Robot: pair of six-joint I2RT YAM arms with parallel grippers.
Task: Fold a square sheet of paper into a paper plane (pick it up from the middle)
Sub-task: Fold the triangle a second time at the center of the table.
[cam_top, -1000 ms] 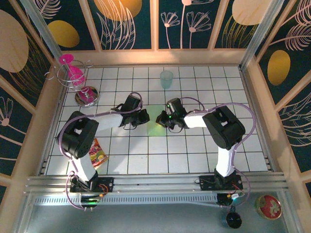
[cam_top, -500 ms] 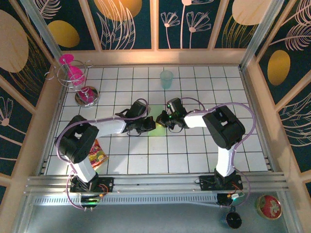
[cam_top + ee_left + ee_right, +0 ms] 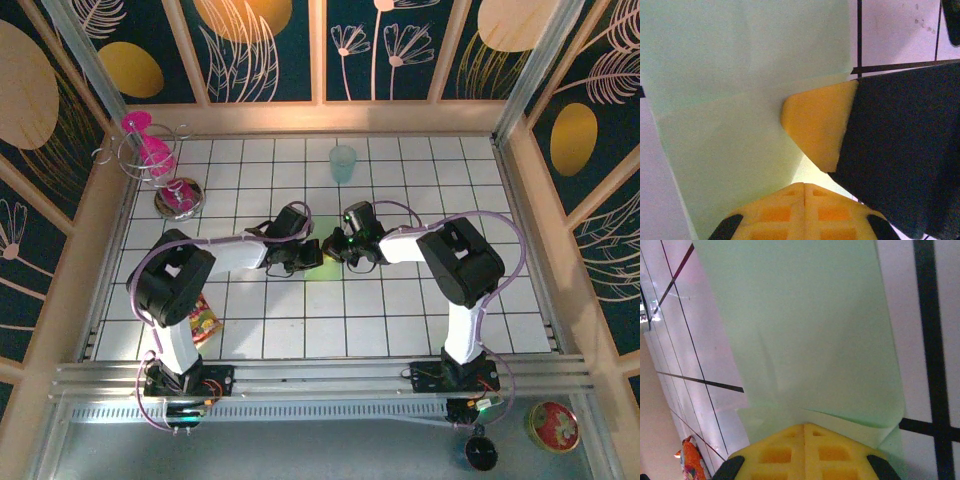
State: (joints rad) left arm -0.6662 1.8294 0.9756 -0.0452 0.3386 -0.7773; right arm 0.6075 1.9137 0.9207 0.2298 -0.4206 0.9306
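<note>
Both sets of jaws closed | left gripper (image 3: 804, 186) tips over square sheet of paper (image 3: 740, 75) | right gripper (image 3: 804, 425) pinching its curled edge

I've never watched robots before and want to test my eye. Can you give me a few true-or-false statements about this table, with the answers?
1. The left pincer and the right pincer meet over the light green sheet of paper in the middle of the table. True.
2. The teal cup lies tipped over on the paper. False: it stands upright at the far side of the table, apart from the paper.
3. A colourful snack packet lies near the left arm's base. True.
4. The right pincer is spread wide open. False: its fingers are shut together at the paper's edge.
</note>
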